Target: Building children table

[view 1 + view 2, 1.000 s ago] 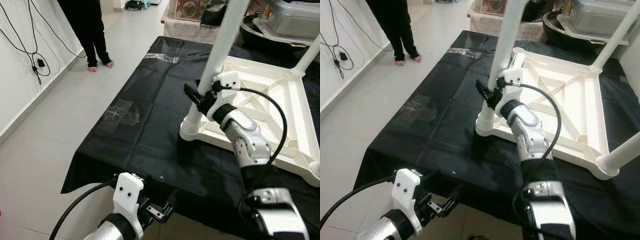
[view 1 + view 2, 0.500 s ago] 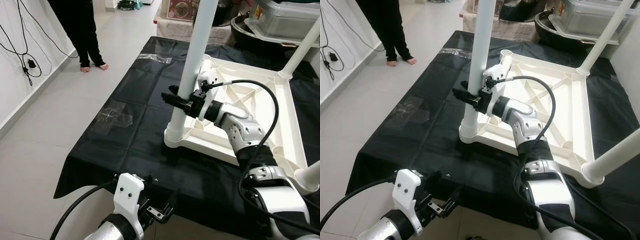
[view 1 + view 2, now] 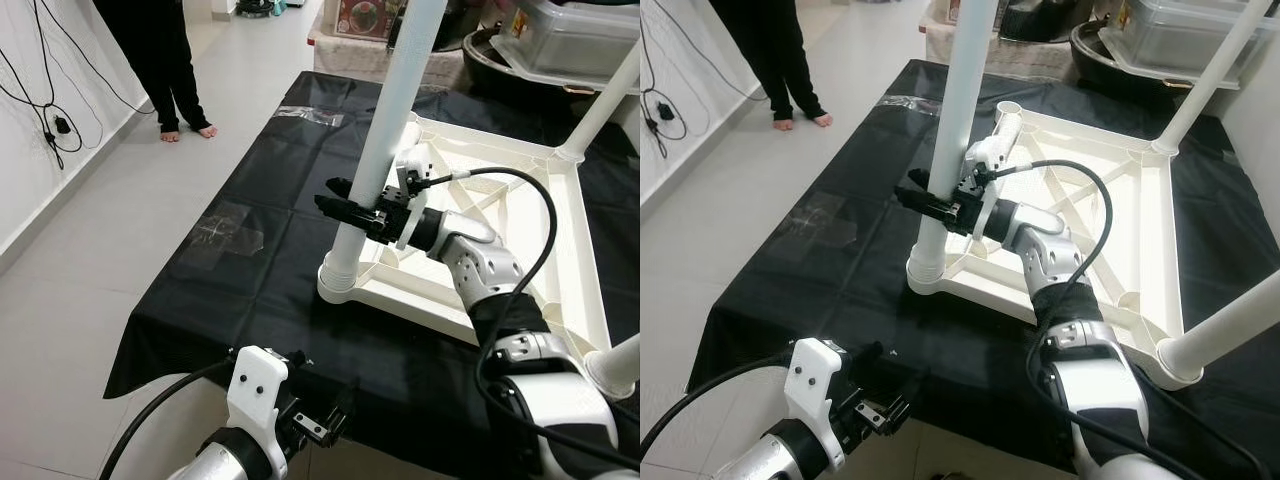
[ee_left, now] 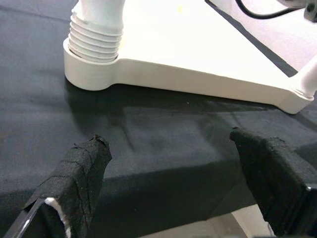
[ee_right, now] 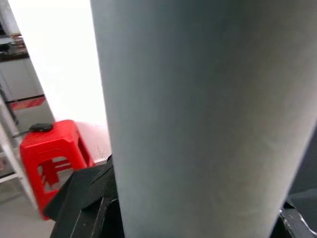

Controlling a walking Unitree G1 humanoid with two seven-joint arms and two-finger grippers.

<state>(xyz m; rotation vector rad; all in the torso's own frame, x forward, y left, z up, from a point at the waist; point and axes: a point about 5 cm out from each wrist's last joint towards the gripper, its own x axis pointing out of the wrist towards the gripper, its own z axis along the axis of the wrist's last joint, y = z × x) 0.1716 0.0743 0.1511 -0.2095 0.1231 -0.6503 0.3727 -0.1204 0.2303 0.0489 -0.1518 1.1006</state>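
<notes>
On the black cloth (image 3: 260, 270), right gripper (image 3: 350, 210) jaws clench the table leg (image 3: 385, 140); left gripper (image 4: 173, 173) jaws released.

The table leg (image 3: 385, 130) and person (image 3: 165, 55) run past the top edge.

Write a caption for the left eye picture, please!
Right gripper clamps a white table leg standing in the upside-down tabletop.

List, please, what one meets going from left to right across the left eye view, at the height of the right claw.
Wall cables → grey floor → taped patch → right claw → white table leg → upturned tabletop.
</notes>
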